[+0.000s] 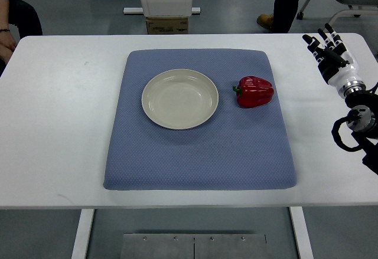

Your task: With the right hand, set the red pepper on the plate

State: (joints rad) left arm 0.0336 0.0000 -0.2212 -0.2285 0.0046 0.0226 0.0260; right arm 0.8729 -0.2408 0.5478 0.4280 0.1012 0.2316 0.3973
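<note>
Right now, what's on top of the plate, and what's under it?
Nothing lies on the plate; its cream surface is bare. The red pepper sits to its right on the blue mat. The plate rests on that mat, hiding the part beneath it.

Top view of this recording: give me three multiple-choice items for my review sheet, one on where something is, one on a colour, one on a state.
1. Where does the red pepper lie?
A. On the plate
B. On the blue mat, to the picture's right of the plate
C. On the bare table beside the mat

2. What colour is the plate?
A. Cream
B. Black
C. Green

3. What is the state of the right hand?
A. Closed around the pepper
B. Open, holding nothing, off to the right of the mat
C. Pressed flat on the plate

Answers:
1 B: the pepper sits on the blue mat, just clear of the plate's rim.
2 A: the plate is a pale cream and empty.
3 B: its fingers are spread above the white table, apart from the pepper.
</note>
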